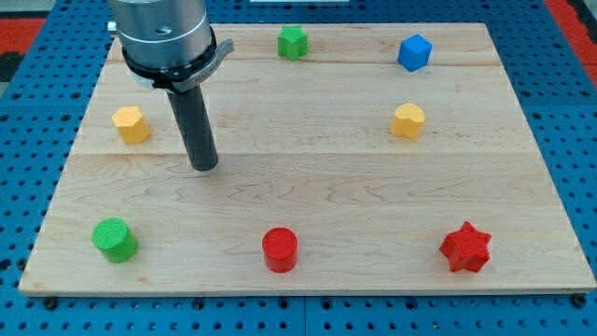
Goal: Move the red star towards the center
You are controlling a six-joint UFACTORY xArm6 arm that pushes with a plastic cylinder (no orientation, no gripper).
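Observation:
The red star (465, 247) lies near the board's bottom right corner. My tip (204, 165) rests on the wooden board (308, 177) left of centre, far to the left of and above the star. The rod rises from the tip to the arm's grey body at the view's top left. The nearest block to the tip is a yellow block (131, 124) to its left, apart from it.
A red cylinder (280, 250) sits at bottom centre and a green cylinder (115, 240) at bottom left. A green block (292, 42) and a blue cube (414, 52) lie along the top edge. A second yellow block (408, 121) sits right of centre.

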